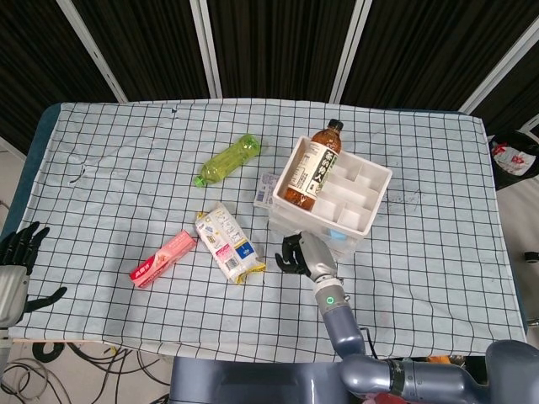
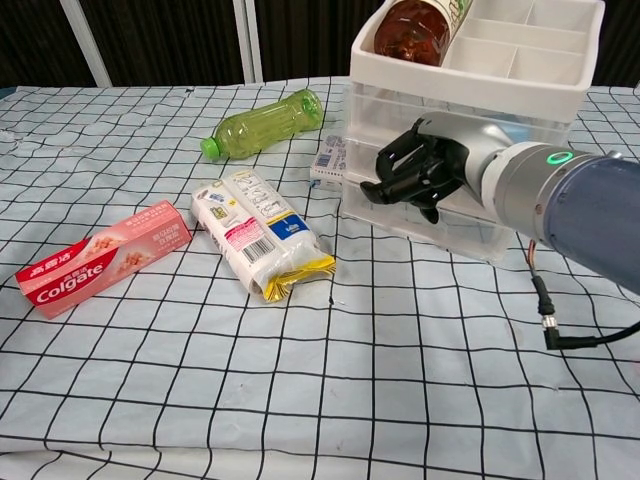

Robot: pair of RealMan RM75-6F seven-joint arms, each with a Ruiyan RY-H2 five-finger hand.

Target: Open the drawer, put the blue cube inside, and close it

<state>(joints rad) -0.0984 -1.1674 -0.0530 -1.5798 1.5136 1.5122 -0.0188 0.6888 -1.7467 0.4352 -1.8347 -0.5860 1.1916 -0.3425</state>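
R hand (image 2: pixel 415 172) fingers curled, pressed vs drawer (image 2: pixel 470 215) front, gripping nothing. Blue cube (image 1: pixel 338 236) glimpsed in drawer, head view only. L hand (image 1: pixel 17 261) splayed, empty, counter's (image 1: pixel 126 151) near-left edge, head view only.

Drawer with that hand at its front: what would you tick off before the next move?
1. Cube in the drawer: ok, a blue patch shows under the tray's edge in the head view.
2. Drawer pushed fully in: cannot tell, the right hand hides its front.
3. Right hand on the drawer front: ok, fingers curled against it, holding nothing.
4. Bottle in the top tray: ok, lying in its compartment.
5. Snack pack apart from the right hand: ok.
6. Left hand out of the way: ok, at the table's left edge, fingers apart.
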